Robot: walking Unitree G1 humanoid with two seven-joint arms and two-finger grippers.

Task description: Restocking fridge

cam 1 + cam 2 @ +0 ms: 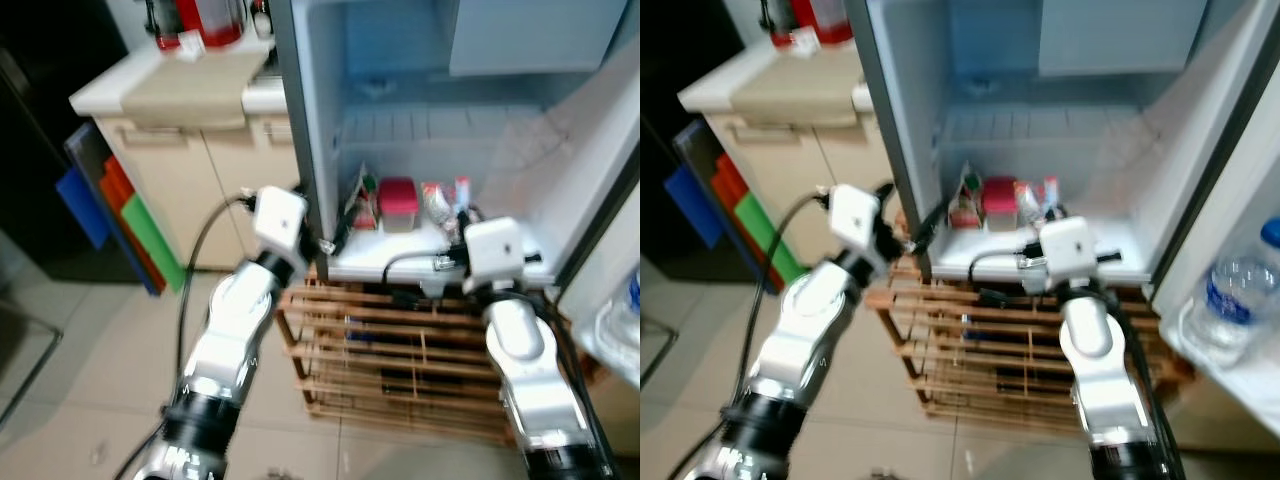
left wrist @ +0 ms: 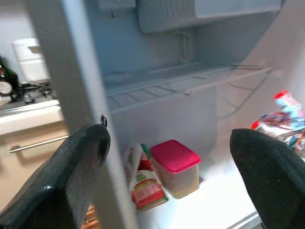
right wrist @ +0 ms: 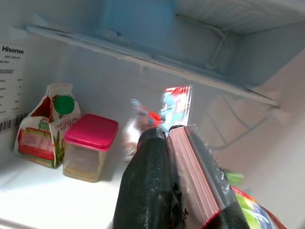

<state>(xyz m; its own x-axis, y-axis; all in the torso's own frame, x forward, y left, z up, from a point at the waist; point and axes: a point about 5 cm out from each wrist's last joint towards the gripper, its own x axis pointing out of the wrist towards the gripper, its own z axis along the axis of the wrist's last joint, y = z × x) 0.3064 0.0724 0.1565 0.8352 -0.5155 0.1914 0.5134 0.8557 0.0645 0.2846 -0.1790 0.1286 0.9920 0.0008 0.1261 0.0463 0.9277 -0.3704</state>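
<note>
At the far left stands a beige kitchen cabinet [image 1: 190, 170] with a pale counter, and coloured flat boards [image 1: 115, 215] lean against its side. Next to it is the small fridge [image 1: 440, 130], its door open, standing on a wooden slatted rack [image 1: 400, 360].

The left gripper [image 1: 335, 235] is at the left edge of the fridge opening, at the height of the bottom shelf. In the left wrist view its two fingers [image 2: 71, 176] are spread wide apart and hold nothing; one finger is on the outer side of the fridge wall, the other is in front of the shelf.

On the bottom shelf [image 2: 214, 200], from left to right, stand a small carton [image 3: 45, 126] with a green circle, then just beside it a clear box with a pink lid [image 3: 90, 152], then blurred packets with red and blue print [image 3: 162, 112] further back.

The right gripper [image 3: 171, 191] is in front of the shelf, to the right of the pink-lid box. Its fingers are pressed on a flat packet with a pink edge [image 3: 193, 176], which lies between them and sticks up above the tips. The packet is in the air over the front of the shelf, apart from the box.

At the far right, a plastic water bottle [image 1: 1230, 290] stands in the door shelf [image 1: 1240, 365].
</note>
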